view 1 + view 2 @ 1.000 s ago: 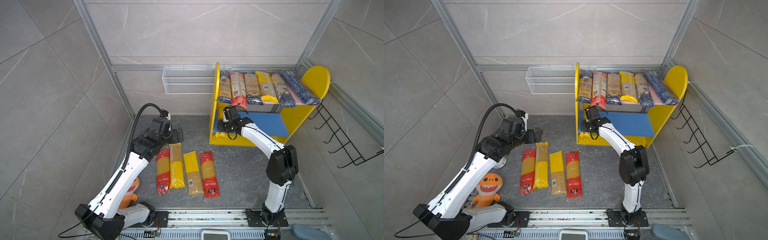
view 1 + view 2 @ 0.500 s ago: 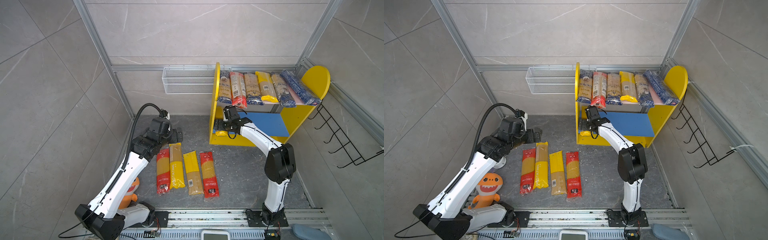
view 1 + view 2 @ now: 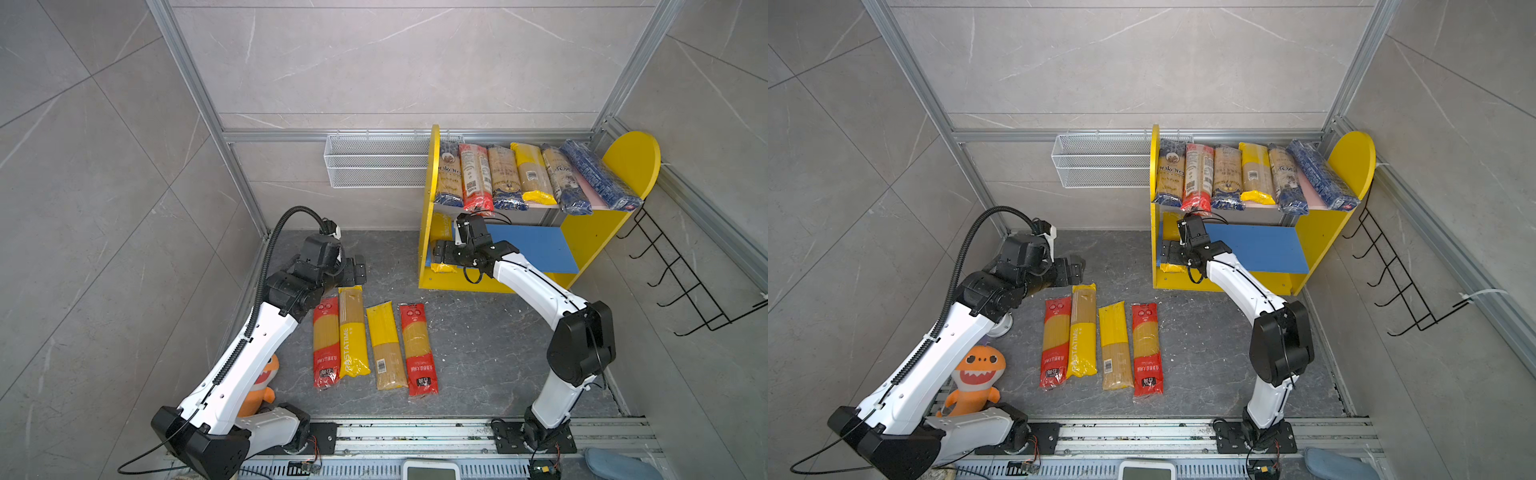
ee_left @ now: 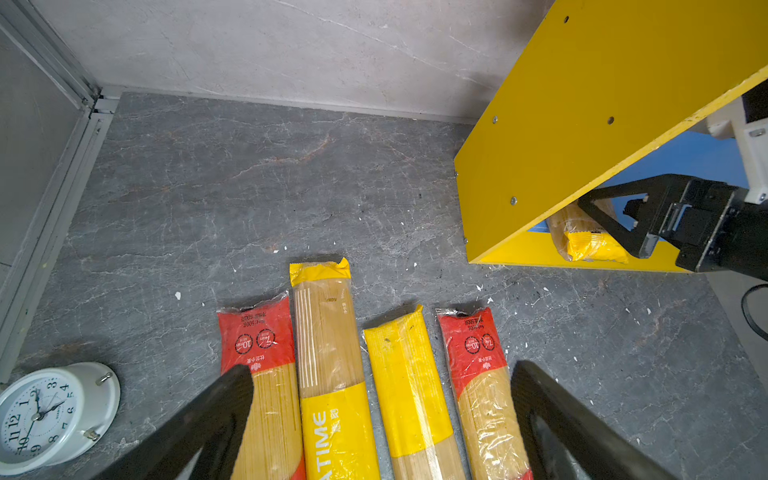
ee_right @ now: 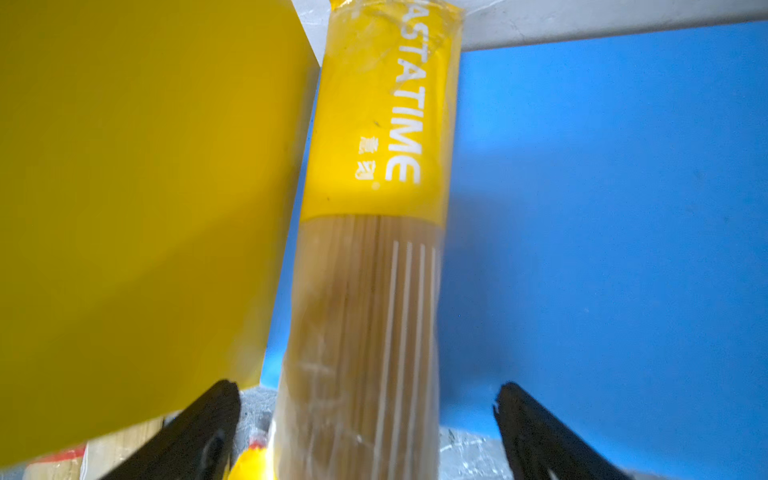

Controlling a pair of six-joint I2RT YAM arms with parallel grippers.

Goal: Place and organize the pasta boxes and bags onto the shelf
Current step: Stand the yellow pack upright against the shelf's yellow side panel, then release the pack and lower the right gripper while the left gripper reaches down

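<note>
Grey stone floor (image 3: 478, 345). The shelf (image 3: 633, 166) is set back right, six packs (image 3: 503, 176) lined on its pink upper board (image 3: 592, 197). On the floor four packs (image 3: 384, 345) are laid. A yellow-ended pack (image 5: 374, 249), shown best by the right wrist view, lies on the blue lower board (image 5: 602, 208); the right gripper (image 5: 365, 388) is spread wide astride it, untouching. The left gripper (image 4: 382, 372) is held spread and empty. A clock (image 4: 45, 419) face is shown by the left wrist view alone.

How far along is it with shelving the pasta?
Done: six packs lie across the pink upper board. In hand: a yellow PASTATIME pack lies on the blue lower board, the open right fingers either side, not gripping. Left: four packs on the floor, near the open left fingers.
</note>
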